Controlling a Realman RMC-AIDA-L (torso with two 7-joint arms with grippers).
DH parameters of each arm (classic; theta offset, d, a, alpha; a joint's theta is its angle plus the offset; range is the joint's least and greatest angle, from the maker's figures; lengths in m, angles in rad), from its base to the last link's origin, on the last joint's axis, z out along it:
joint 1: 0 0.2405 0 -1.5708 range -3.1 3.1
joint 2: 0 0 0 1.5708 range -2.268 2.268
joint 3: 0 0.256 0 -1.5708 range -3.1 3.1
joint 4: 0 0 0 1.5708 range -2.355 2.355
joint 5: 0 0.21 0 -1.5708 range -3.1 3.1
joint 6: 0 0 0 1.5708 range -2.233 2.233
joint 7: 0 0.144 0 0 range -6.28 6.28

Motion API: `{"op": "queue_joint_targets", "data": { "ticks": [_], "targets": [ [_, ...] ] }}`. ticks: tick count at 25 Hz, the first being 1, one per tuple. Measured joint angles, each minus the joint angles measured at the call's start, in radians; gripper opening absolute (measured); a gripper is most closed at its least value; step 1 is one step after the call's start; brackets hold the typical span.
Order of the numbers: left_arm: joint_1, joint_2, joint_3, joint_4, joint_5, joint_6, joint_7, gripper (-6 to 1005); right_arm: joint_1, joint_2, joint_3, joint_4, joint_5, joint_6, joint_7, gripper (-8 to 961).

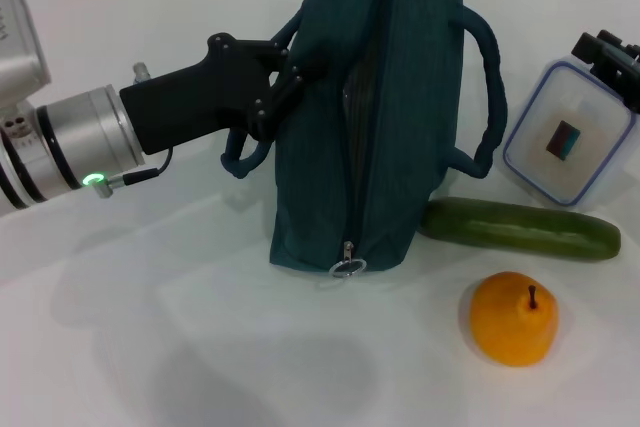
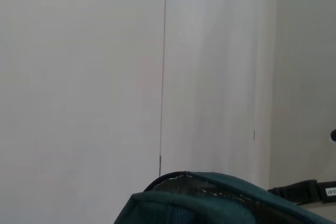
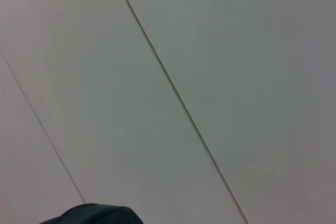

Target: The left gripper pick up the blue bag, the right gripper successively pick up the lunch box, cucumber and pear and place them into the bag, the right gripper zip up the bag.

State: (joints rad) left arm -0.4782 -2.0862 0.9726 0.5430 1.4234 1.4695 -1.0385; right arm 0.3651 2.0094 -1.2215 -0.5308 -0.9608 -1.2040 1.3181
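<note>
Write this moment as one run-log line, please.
left gripper: holds blue bag | right gripper: at lunch box | cucumber, pear: on table

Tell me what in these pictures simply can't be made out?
- Inside of the blue bag: head view, its own fabric hides it.
- Right tool: head view, the edge cuts it off, so its grip on the lunch box stays unclear.
- Left tool: head view, fingertips buried in the bag's side fabric.
- Both wrist views: mostly wall, only a bag sliver.
</note>
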Motion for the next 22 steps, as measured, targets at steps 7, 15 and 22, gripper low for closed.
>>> {"op": "queue_joint_targets", "data": {
  "ticks": [7, 15, 22],
  "targets": [
    [-0.001, 0.000, 0.000, 0.000, 0.000, 0.000, 0.000, 38, -0.005, -0.002, 0.002, 0.000, -0.018, 0.000, 0.006, 324],
    [-0.001, 0.001, 0.000, 0.000, 0.000, 0.000, 0.002, 38, -0.008, -0.002, 0.005, -0.001, -0.030, -0.001, 0.006, 240],
    [0.003, 0.002, 0.000, 0.005, 0.000, 0.004, -0.001, 39, -0.012, -0.002, 0.013, -0.002, -0.025, -0.003, -0.003, 87]
  ]
}}
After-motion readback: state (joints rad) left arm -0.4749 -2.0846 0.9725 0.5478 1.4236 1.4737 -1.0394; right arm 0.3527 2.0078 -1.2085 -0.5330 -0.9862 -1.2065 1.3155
